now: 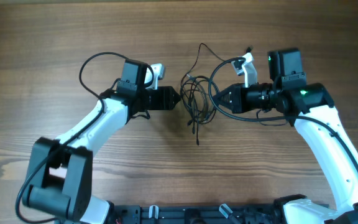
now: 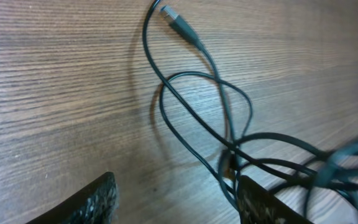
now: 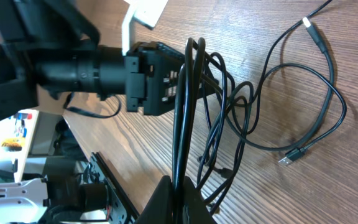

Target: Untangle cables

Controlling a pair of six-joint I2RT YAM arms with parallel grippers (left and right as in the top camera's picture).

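We judge the cables (image 1: 196, 102), tangled mid-frame overhead, light and limp; the right gripper (image 3: 178, 186) pinches several, so the part-open left gripper (image 2: 174, 186) should take 1 near its plug (image 2: 169, 14)

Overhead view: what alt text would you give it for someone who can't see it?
A small tangle of thin black cables sits mid-table between the left fingers and the right fingers of two white-and-black robot arms reaching in from either side. Loose cord ends trail away across the wooden table.
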